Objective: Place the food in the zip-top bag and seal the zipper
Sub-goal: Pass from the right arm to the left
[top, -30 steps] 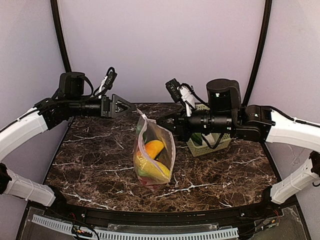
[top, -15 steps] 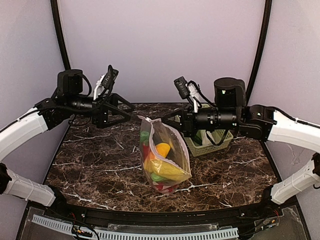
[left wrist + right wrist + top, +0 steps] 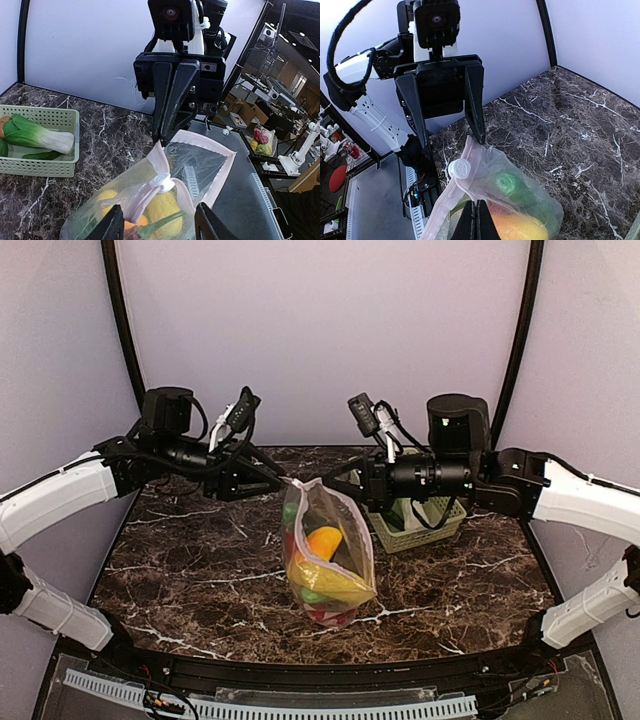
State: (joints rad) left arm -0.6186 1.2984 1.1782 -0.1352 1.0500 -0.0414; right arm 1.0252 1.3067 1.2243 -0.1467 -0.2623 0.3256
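Note:
The clear zip-top bag point(image 3: 345, 540) hangs over the middle of the table with its bottom resting on the marble. Inside it is food: an orange piece point(image 3: 324, 539), yellow corn point(image 3: 330, 581), and green and red pieces. My right gripper point(image 3: 476, 220) is shut on the pink zipper point(image 3: 442, 210) strip just past its white slider point(image 3: 461, 168). My left gripper point(image 3: 160, 222) is open. Its fingers point(image 3: 112, 225) straddle the bag's other top corner, with the slider point(image 3: 164, 181) between them.
A pale green basket point(image 3: 428, 528) stands behind the right gripper at the back right. It holds a bok choy point(image 3: 37, 137) and a cucumber point(image 3: 42, 156). Bare marble lies left and in front of the bag.
The right gripper carried the bag a little to the right. The left gripper moved right up to the bag's top corner, and its jaws have narrowed.

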